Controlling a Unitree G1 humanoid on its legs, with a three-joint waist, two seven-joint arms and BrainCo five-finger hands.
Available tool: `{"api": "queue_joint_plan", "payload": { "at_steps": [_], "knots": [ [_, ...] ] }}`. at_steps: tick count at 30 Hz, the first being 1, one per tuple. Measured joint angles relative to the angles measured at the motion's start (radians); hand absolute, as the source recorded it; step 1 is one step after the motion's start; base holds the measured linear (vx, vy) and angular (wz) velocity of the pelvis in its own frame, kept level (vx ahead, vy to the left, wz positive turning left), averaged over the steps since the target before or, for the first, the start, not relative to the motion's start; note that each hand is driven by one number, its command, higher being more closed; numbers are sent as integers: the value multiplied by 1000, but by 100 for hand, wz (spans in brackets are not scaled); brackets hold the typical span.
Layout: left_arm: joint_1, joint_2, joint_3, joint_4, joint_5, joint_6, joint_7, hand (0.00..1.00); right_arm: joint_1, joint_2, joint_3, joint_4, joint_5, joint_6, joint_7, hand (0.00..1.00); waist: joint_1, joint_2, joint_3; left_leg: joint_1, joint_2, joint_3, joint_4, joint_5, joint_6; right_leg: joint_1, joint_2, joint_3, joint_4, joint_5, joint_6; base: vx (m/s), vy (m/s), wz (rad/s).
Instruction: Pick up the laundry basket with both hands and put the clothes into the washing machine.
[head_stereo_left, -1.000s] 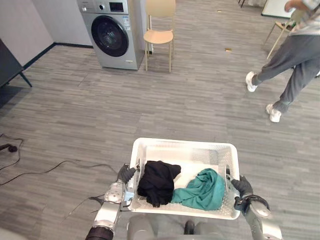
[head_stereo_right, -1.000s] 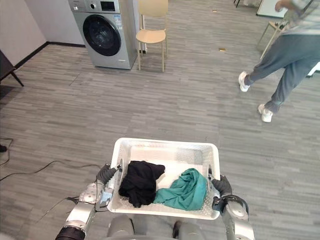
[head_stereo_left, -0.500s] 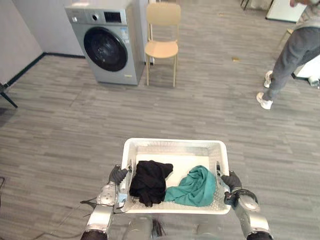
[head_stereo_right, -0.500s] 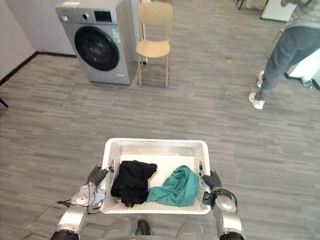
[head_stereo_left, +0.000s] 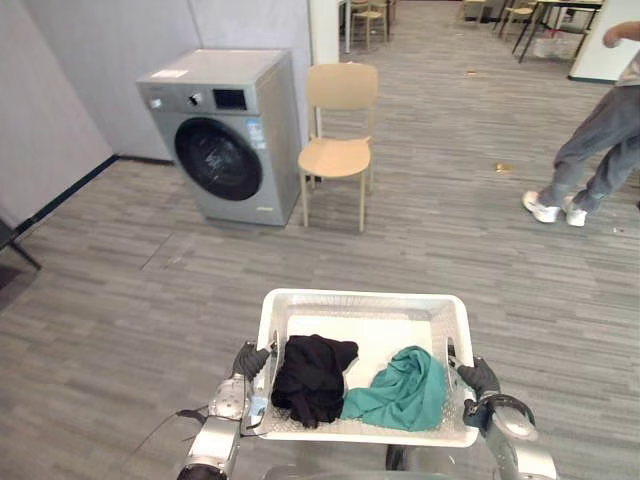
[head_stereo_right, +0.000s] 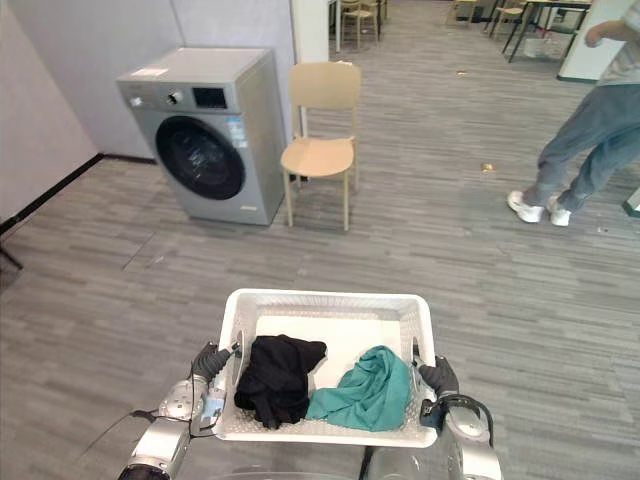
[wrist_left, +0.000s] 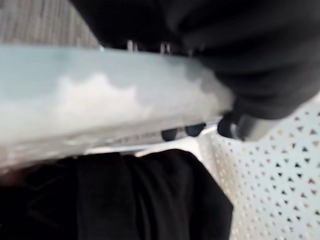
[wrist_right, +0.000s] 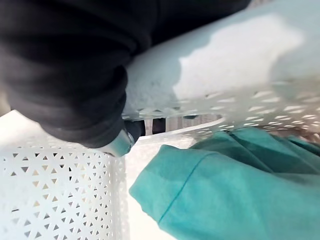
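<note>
the left hand (head_stereo_left: 243, 365) has most of its fingers tucked behind the side rim of the laundry basket (head_stereo_left: 362, 300); in the left wrist view a few dark fingertips (wrist_left: 175, 134) peek out under the rim, which is a blur there. the right hand (head_stereo_left: 480, 380) is half covered by the rim on its side, its fingers largely hidden beneath it. close by the left hand the black garment (wrist_left: 125, 195) runs off the picture's edge, and by the right hand the teal garment (wrist_right: 225, 190) is cut off too. far beyond the right hand a person (head_stereo_left: 595, 150) is cropped to legs and a forearm. the panel markings on the washing machine (head_stereo_left: 225, 130), far ahead of the left hand, are too small to make out.
</note>
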Motion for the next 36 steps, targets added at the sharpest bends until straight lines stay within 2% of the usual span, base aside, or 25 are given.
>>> {"api": "queue_joint_plan", "payload": {
  "at_steps": [1,2,3,4,5,6,7,13,17,20,21,23,24,25,26,27,28,29,30,31,32,33,34,35,36],
  "knots": [
    [-15,1,1,3,-8,0,0,100,-8,-2,-8,0,0,-4,-9,100,-1,-23,14,-53,-23,19,6,-54,-14,75,-8,9,-59,0,0,628,-134,-4],
    [-19,1,1,3,-8,-1,0,100,-11,-1,-7,0,0,-8,-15,100,0,-36,21,-73,-32,36,-16,-75,-20,106,-14,12,-80,1,0,658,-85,-10],
    [-21,5,6,3,-9,-5,0,100,-24,5,-5,2,-3,-14,-21,100,3,-66,39,-104,-64,90,-186,-132,-35,175,-31,31,-129,1,0,619,-46,-20],
    [-21,6,10,4,-9,-5,0,100,-33,5,-1,7,-7,-17,-27,100,4,-81,45,-109,-104,108,-359,-149,-53,197,-46,42,-143,0,1,472,13,-27],
    [-21,-4,11,6,-9,-5,0,100,-35,3,0,14,-9,-21,-31,100,3,-83,43,-103,-138,103,-515,-146,-58,204,-53,46,-148,-1,2,327,70,-44],
    [-20,-12,10,6,-9,-6,1,100,-31,-6,2,15,-9,-27,-33,100,11,-63,32,-79,-193,80,-831,-65,-88,204,-51,56,-139,-16,27,236,57,-34],
    [-5,51,-9,71,-20,-9,6,100,-27,62,14,120,-21,-29,-35,100,-5,-127,9,70,-372,30,-1245,161,-73,204,-164,103,-125,-120,154,151,41,-26],
    [-4,50,-9,71,-20,-9,6,100,-23,62,13,120,-21,-30,-34,100,-6,-125,8,70,-368,42,-1246,158,-71,204,-163,106,-134,-124,151,0,0,-3],
    [3,47,-10,71,-20,-9,6,100,1,63,13,121,-17,-38,-32,100,-14,-112,2,21,-361,48,-1219,138,-63,200,-161,68,-175,-123,151,27,11,7],
    [14,44,-10,71,-20,-9,6,100,4,53,15,143,-6,-40,-21,100,-7,-99,2,-82,-333,43,-1051,48,-71,185,-160,38,-184,-123,151,63,25,4],
    [21,40,-9,71,-20,-9,6,100,2,46,18,157,1,-41,-15,100,-1,-92,1,-120,-319,43,-977,1,-70,189,-160,21,-186,-123,152,133,68,7],
    [24,31,-10,71,-20,-9,6,100,-3,39,21,162,7,-41,-14,100,1,-80,1,-170,-308,47,-884,-57,-59,198,-163,-6,-187,-130,162,157,67,20],
    [24,28,-10,71,-20,-9,10,100,-9,28,21,170,18,-44,-13,100,3,-80,2,-189,-312,58,-835,-88,-40,204,-178,-20,-184,-145,182,232,118,30],
    [25,26,-14,71,-20,-9,16,100,-12,25,18,185,22,-53,-11,100,8,-99,6,-188,-328,103,-789,-125,-1,202,-221,-40,-141,-178,207,292,153,35],
    [28,26,-20,69,-20,-9,18,100,-7,26,17,194,25,-60,-10,100,7,-101,-1,-178,-339,129,-783,-154,3,201,-246,-58,-94,-195,212,315,143,37],
    [31,19,-27,68,-20,-9,20,100,-2,26,15,207,32,-63,-8,100,1,-113,-4,-161,-361,139,-786,-194,-7,173,-293,-80,42,-232,227,300,110,46],
    [38,14,-30,63,-20,-9,24,100,2,23,14,207,35,-63,-6,100,-3,-111,-7,-140,-401,125,-799,-211,12,75,-373,-98,288,-217,173,492,203,53],
    [42,29,-47,51,-20,-9,25,100,20,24,6,208,39,-63,7,100,-6,-107,-2,-72,-432,120,-855,-210,24,-47,-445,-67,565,-115,16,429,199,40],
    [44,33,-48,48,-20,-9,26,100,23,27,5,209,40,-68,8,100,-5,-107,-1,-59,-433,119,-863,-213,27,-65,-446,-53,606,-115,19,543,206,28],
    [47,43,-40,27,-24,-9,27,100,17,37,8,197,38,-80,25,100,-5,-105,4,-3,-437,100,-895,-222,32,-130,-420,-18,733,-159,45,483,105,19],
    [47,51,-37,-2,-24,-9,30,100,1,48,4,208,39,-79,23,100,-6,-95,11,65,-437,84,-958,-223,32,-178,-363,-20,767,-204,53,487,82,20],
    [46,55,-37,-12,-24,-11,32,100,-3,50,3,203,39,-82,24,100,-7,-90,11,95,-436,72,-991,-223,32,-205,-332,-24,744,-221,56,483,48,27],
    [37,61,-37,-24,-24,-13,34,100,-10,51,0,191,39,-91,26,100,-21,-79,14,147,-434,55,-1053,-225,28,-265,-277,-56,645,-237,65,498,16,42],
    [19,64,-37,-29,-24,-21,34,100,-29,50,-7,168,39,-98,26,100,-38,-74,20,187,-434,37,-1095,-230,17,-319,-249,-115,485,-228,65,516,0,51],
    [4,63,-37,-29,-24,-22,34,100,-35,50,-14,161,39,-98,26,100,-45,-80,23,208,-433,28,-1110,-233,11,-335,-237,-147,371,-199,72,579,-37,67]
  ]
}}
